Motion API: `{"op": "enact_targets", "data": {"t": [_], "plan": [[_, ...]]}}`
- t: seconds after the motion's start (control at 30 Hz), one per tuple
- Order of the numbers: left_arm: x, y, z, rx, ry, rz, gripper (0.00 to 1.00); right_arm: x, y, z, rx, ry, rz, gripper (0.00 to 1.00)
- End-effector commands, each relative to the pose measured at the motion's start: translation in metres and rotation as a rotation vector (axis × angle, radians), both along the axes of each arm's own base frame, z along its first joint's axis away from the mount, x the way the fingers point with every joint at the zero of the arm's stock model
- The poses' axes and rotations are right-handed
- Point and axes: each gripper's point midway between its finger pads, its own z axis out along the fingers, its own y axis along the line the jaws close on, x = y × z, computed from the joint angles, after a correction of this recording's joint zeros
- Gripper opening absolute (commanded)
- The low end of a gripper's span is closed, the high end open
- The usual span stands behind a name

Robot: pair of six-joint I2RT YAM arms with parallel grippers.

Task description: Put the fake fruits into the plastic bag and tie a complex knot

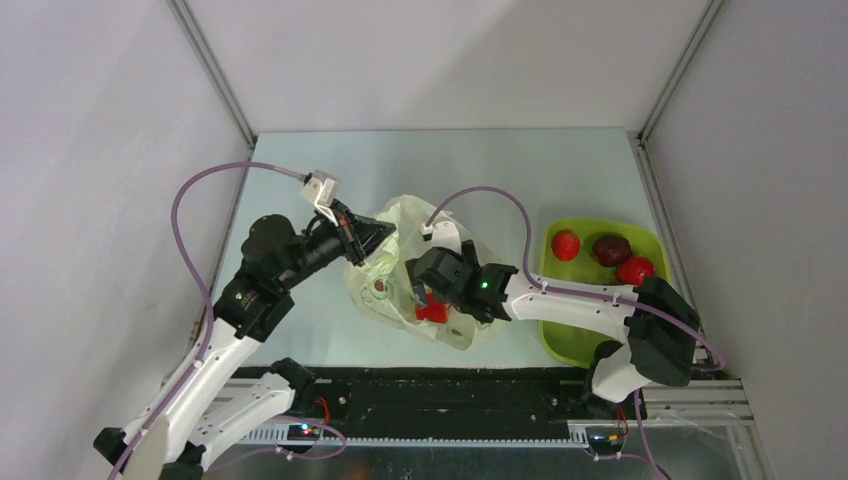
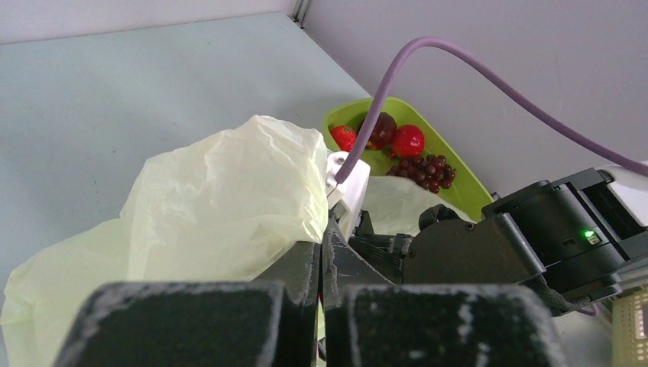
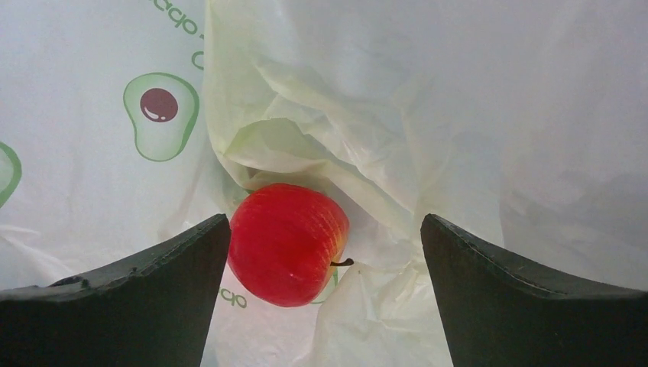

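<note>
- right pincer (image 3: 325,222) is spread wide, red apple (image 3: 286,245) lying in the plastic bag (image 3: 428,99) between its fingers (hugging one)
- back straight out, don't snag film
- left pincer (image 2: 321,256) is clamped on the bag's rim

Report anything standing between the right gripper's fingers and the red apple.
Nothing visible does. The right gripper stands open over the plastic bag, and the red apple lies bare on the film between its fingers, close beside one of them.

Crinkly bag (image 3: 397,99); glossy, perhaps plastic apple (image 3: 286,245)
</note>
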Motion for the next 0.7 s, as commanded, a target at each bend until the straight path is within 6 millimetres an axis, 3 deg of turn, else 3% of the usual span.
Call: {"op": "enact_targets", "data": {"t": [0.0, 0.13, 0.33, 0.43, 0.57, 0.67], "plan": [[0.003, 0.001, 0.009, -0.010, -0.045, 0.007, 0.00, 0.002, 0.004, 0.023, 0.057, -0.053, -0.008, 0.99], [0.003, 0.002, 0.009, -0.010, -0.045, 0.011, 0.00, -0.008, 0.007, 0.042, 0.082, -0.087, 0.032, 0.98], [0.006, 0.006, 0.008, -0.009, -0.045, 0.039, 0.00, -0.035, 0.014, 0.107, 0.189, -0.207, 0.180, 0.98], [0.007, 0.008, 0.009, -0.007, -0.050, 0.053, 0.00, -0.047, 0.004, 0.140, 0.260, -0.245, 0.222, 0.98], [0.006, 0.008, 0.008, -0.005, -0.049, 0.051, 0.00, -0.050, -0.030, 0.169, 0.287, -0.301, 0.173, 0.99], [0.006, 0.007, 0.007, -0.005, -0.046, 0.046, 0.00, -0.044, -0.075, 0.185, 0.283, -0.342, 0.069, 0.99]]}}
